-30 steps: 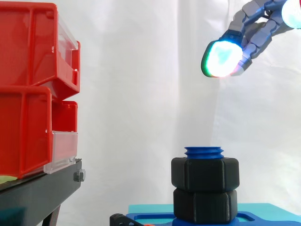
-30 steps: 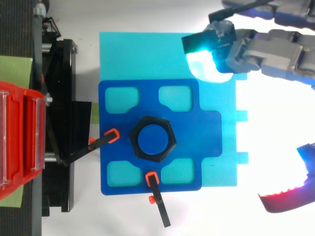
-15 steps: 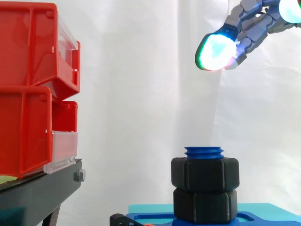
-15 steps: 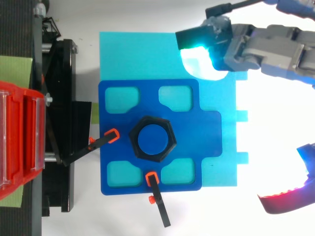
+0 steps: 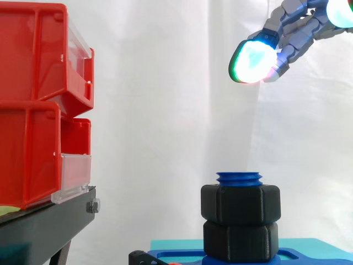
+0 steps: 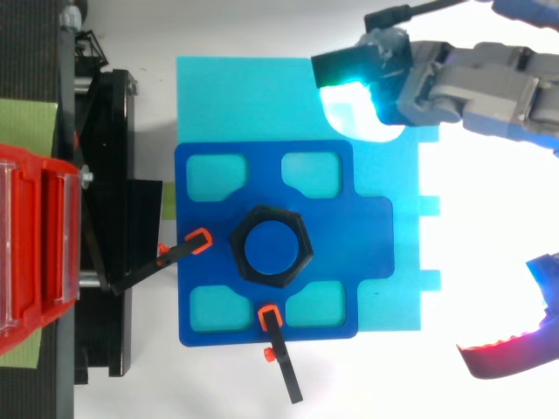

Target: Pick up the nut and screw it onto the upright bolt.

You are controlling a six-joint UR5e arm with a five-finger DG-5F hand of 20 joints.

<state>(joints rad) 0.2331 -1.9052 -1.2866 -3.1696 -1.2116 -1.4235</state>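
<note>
Empty hand [image 6: 472,83] is hovering upper right, fingers [image 5: 251,61] spread; upper black hex nut [image 5: 240,203] sitting on blue bolt [image 5: 239,178] looks rigid, light; grip opposite flats.

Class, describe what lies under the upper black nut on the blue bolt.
Beneath the upper nut sits a second black nut, on the blue plate. The bolt's threaded tip shows above; its shaft inside both nuts is covered.

The hand [image 5: 302,30] has grey-blue fingers [image 6: 476,83] built of blocky segments with dark seams. Its fingertips [image 5: 252,59] are thick rounded pads: white-cyan glow with green and magenta rims in the side view; another pad [image 6: 500,356] is red-edged in the top view.
</note>
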